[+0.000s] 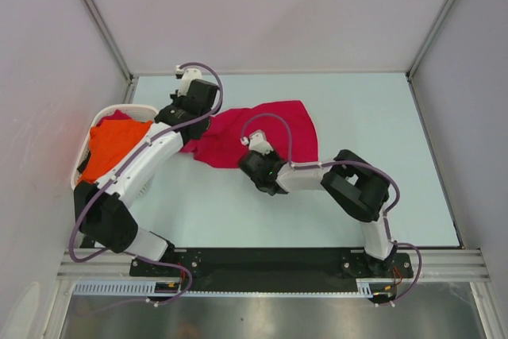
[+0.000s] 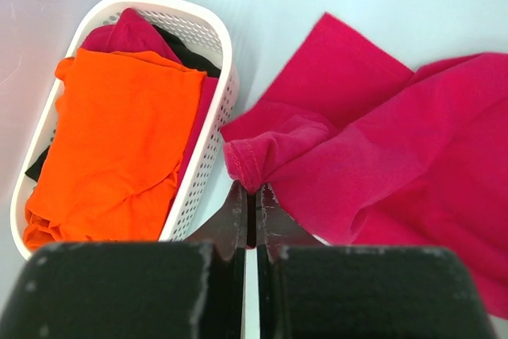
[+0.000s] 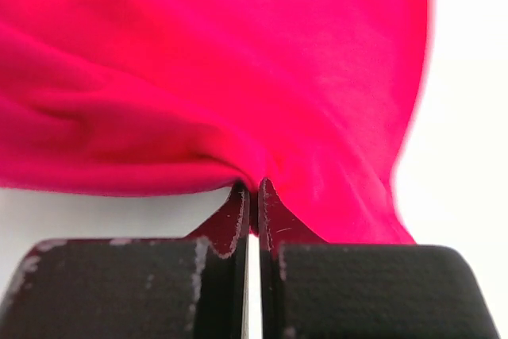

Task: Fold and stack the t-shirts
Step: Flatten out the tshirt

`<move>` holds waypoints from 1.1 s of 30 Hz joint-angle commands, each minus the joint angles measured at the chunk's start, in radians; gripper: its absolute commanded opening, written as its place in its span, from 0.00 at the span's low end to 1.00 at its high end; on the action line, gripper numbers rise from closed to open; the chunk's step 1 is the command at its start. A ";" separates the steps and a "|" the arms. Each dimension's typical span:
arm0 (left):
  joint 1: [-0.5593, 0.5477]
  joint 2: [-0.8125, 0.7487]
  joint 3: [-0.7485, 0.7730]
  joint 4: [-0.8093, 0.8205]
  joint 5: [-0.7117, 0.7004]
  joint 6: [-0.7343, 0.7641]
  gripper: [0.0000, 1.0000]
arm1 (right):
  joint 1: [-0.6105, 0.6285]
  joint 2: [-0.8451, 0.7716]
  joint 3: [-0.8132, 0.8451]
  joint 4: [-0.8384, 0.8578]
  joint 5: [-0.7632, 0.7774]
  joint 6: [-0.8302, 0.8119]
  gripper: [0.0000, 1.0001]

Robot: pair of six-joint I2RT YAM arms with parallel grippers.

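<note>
A crimson t-shirt (image 1: 262,129) lies rumpled on the table's middle, between the two arms. My left gripper (image 2: 252,190) is shut on a hemmed edge of this crimson t-shirt (image 2: 381,156) at its left end, next to the basket. My right gripper (image 3: 255,186) is shut on a fold of the same crimson t-shirt (image 3: 214,69) near its front edge. An orange t-shirt (image 1: 111,147) lies on top of other cloth inside the white basket (image 1: 141,109); in the left wrist view the orange t-shirt (image 2: 119,140) fills most of the basket (image 2: 208,156).
The white oval basket stands against the left wall and also holds a dark garment (image 2: 186,52) and more crimson cloth (image 2: 131,29). Walls close the table (image 1: 381,156) on the left, back and right. The arms' base rail (image 1: 270,263) runs along the near edge.
</note>
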 commanded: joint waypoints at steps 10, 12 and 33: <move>-0.026 -0.427 -0.024 -0.080 -0.033 -0.076 0.00 | -0.049 -0.914 -0.364 0.079 0.366 -0.066 0.00; -0.049 -0.482 -0.030 -0.101 -0.030 -0.070 0.00 | 0.035 -0.991 -0.398 0.158 0.412 -0.123 0.00; 0.035 0.013 0.257 -0.012 0.039 -0.034 0.00 | -0.283 -0.550 -0.312 0.764 0.209 -0.484 0.00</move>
